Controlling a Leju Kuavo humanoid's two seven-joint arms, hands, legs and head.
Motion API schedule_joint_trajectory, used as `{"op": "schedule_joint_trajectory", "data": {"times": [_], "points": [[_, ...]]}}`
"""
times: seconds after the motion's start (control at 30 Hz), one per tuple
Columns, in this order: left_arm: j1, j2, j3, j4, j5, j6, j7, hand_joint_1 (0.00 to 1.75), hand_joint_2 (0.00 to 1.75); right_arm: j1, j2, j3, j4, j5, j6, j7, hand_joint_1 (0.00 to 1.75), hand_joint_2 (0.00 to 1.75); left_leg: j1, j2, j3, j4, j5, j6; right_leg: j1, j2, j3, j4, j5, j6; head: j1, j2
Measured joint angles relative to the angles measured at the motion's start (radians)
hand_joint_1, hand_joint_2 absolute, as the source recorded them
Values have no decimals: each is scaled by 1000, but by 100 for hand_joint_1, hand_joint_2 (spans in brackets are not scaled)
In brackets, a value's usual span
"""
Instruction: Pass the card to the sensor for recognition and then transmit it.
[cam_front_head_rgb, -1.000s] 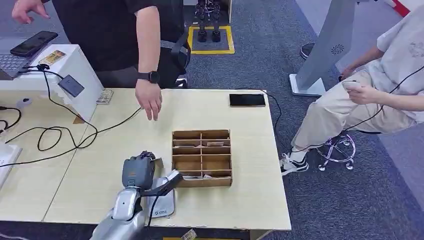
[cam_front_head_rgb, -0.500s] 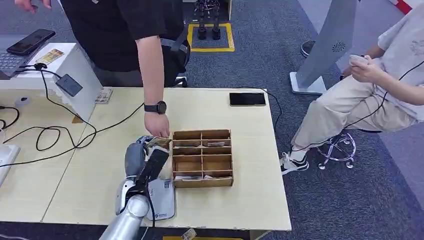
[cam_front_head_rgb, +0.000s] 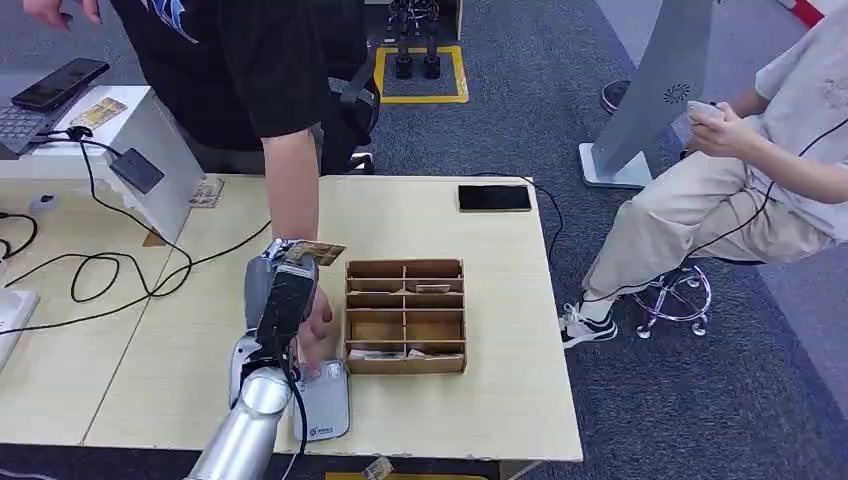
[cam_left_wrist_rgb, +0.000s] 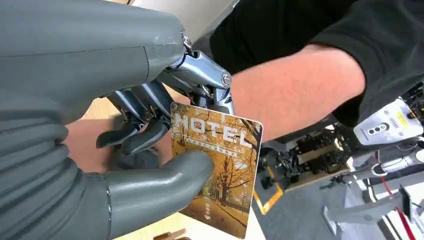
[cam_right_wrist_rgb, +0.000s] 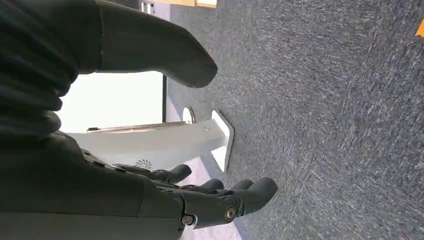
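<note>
While the left arm rises from the near edge of the table (cam_front_head_rgb: 480, 400), its left hand (cam_front_head_rgb: 282, 295) stands upright, thumb pressing a hotel card (cam_left_wrist_rgb: 220, 175) against the darker fingers (cam_left_wrist_rgb: 145, 107), so the card is pinched and sticks out past the fingertips to the right, toward the divider box's side. From the head camera the card (cam_front_head_rgb: 316, 250) sits at the top of the hand, tilted nearly flat. The forearm of the person in black reaches down just behind the fingers, and the person's hand (cam_front_head_rgb: 318, 330) lies beside the robot's wrist, next to the wooden divider box (cam_front_head_rgb: 405, 315).

Against the frame half a second ago, the left hand is higher and more upright, the card now lifted clear above the box's corner rather than level with it; the person's hand has slid from just beyond the fingers to below them.

The right hand (cam_right_wrist_rgb: 210, 197) hangs over grey carpet, fingers loosely apart and holding nothing.

Counted: one card in the hand, one divider box, one white pad (cam_front_head_rgb: 325, 410) under the wrist, one dark phone (cam_front_head_rgb: 494, 199) far beyond the fingers, one small dark sensor (cam_front_head_rgb: 138, 170) on the white stand to the fingers' left, and two people, the second seated (cam_front_head_rgb: 760, 170) well to the right.
</note>
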Motion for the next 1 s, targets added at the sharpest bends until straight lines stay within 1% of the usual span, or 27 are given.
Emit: {"op": "schedule_joint_trajectory", "data": {"times": [0.37,0.87,0.97,1.0], "points": [[-46,11,-5,2,8,-5,18,175,175,-3,3,18,0,0,-1,0,0,175,0,0,0,0,0,0,0,0,0,0,0,0,0,0],[-53,25,-5,27,27,2,18,175,175,-6,4,24,2,0,-3,0,0,175,0,0,0,0,0,0,0,0,0,0,0,0,0,0],[-53,26,-5,31,-12,37,18,175,175,-6,4,24,2,0,-5,0,0,175,0,0,0,0,0,0,0,0,0,0,0,0,0,0],[-53,27,-6,33,-50,63,28,175,175,-6,4,25,2,0,-4,0,0,175,0,0,-1,0,0,0,0,0,0,0,0,0,0,0]]}}
